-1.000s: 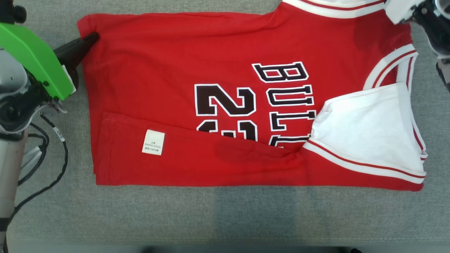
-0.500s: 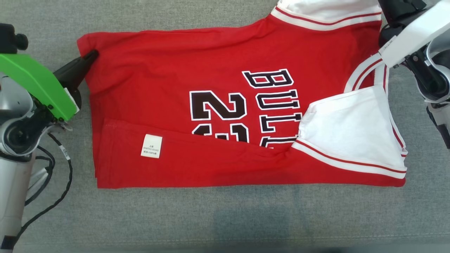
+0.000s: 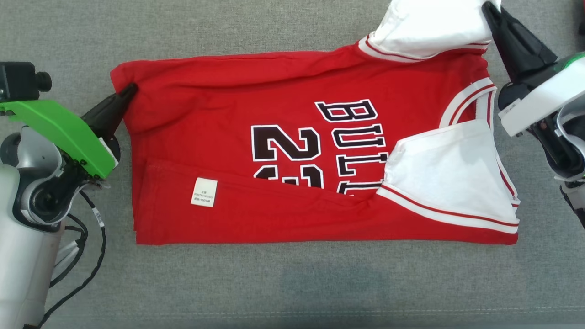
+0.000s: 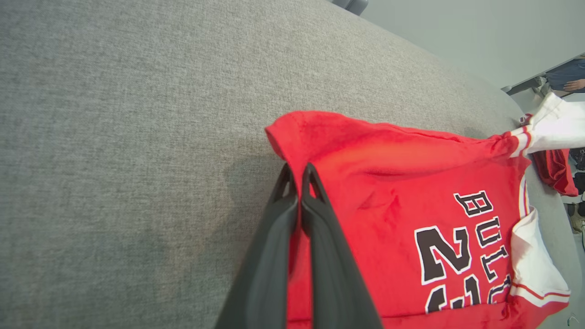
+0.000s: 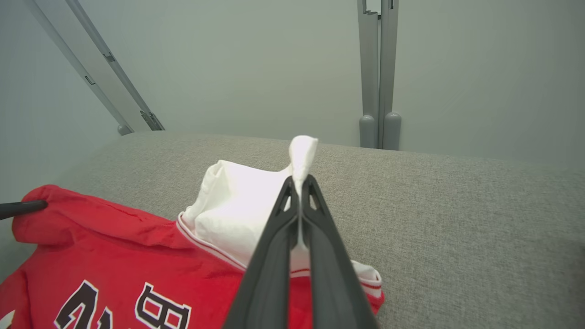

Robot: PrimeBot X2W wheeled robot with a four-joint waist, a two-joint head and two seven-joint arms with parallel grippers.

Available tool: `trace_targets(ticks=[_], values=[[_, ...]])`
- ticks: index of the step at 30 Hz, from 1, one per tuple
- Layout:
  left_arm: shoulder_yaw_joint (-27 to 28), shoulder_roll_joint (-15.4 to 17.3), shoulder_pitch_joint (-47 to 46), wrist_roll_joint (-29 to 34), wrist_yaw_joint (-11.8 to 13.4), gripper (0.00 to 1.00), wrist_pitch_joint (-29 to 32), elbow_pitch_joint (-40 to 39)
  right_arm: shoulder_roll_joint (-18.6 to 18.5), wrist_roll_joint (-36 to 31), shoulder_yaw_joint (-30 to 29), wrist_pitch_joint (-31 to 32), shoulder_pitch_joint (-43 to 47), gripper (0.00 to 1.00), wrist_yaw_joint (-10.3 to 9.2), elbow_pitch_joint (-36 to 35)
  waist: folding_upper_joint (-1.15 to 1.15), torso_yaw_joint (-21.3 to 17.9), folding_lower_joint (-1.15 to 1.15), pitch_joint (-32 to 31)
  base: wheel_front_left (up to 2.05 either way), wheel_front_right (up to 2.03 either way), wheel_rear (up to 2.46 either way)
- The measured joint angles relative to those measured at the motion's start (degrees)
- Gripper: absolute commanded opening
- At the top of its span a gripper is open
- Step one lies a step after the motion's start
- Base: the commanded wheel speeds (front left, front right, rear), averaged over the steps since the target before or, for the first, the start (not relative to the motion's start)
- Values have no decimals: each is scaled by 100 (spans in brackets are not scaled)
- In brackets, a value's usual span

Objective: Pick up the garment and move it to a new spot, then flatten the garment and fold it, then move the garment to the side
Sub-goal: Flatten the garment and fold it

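Grey fabric surface (image 3: 283, 283) underfoot. Red garment (image 3: 219, 146) lies on it mid-view, partly folded: the near long edge is turned up over the lower half of the black number, with a white label (image 3: 204, 192) showing on the flap. Near white sleeve (image 3: 452, 173) lies flat at the right end. Far left corner: left gripper (image 3: 131, 87), fingers pressed together, red cloth pinched between the tips. Far right: right gripper (image 3: 487, 8), fingers closed tight on the far white sleeve (image 3: 429, 27), which is raised to a peak
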Motion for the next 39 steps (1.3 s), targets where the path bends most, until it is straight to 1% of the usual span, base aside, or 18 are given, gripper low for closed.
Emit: trace_targets(ticks=[3, 9, 13, 16, 18, 25, 30, 32, 35, 37, 39], values=[[-36, -48, 108, 14, -45, 0, -131, 1, 0, 8, -34, -56, 292, 0, -12, -94, 0, 12, 0, -100, 0, 0, 0], [-55, -52, 343, 79, -46, 0, -374, 13, 8, 109, -105, -149, 728, 0, -158, -382, 0, 27, 0, -279, 0, 0, 0], [-69, -54, 435, 105, -58, 0, -536, 11, 10, 146, -112, -208, 1046, 0, -218, -555, 0, 12, 0, -370, 0, 0, 0], [-75, -59, 476, 129, -65, 0, -662, 10, 12, 154, -120, -258, 1279, 0, -311, -694, 0, -3, 0, -435, 0, 0, 0], [-74, -58, 531, 131, -66, 0, -733, 9, 22, 157, -119, -275, 1427, 0, -324, -793, 0, -15, 0, -476, 0, 0, 0], [-120, -76, 797, 131, -73, 0, -910, -2, 38, 204, -114, -349, 2006, 0, -564, -1179, 0, -86, 0, -560, 0, 0, 0], [-126, -82, 900, 131, -97, 0, -1070, -42, 40, 203, -83, -387, 2398, 0, -666, -1395, 0, -106, 0, -579, 0, 0, 0], [-127, -84, 956, 131, -97, 0, -1163, -43, 41, 203, -70, -431, 2511, 0, -675, -1426, 0, -113, 0, -600, 0, 0, 0], [-132, -80, 1093, 152, -97, 0, -1234, -74, 24, 202, -64, -445, 2710, 0, -768, -1530, 0, -120, 0, -642, 0, 0, 0], [-135, -82, 1159, 186, -97, 0, -1307, -100, 24, 202, -64, -450, 2824, 0, -772, -1593, 0, -118, 0, -653, 0, 0, 0], [-138, -81, 1198, 186, -97, 0, -1350, -136, 20, 202, -73, -453, 2894, 0, -845, -1663, 0, -113, 0, -665, 0, 0, 0]])
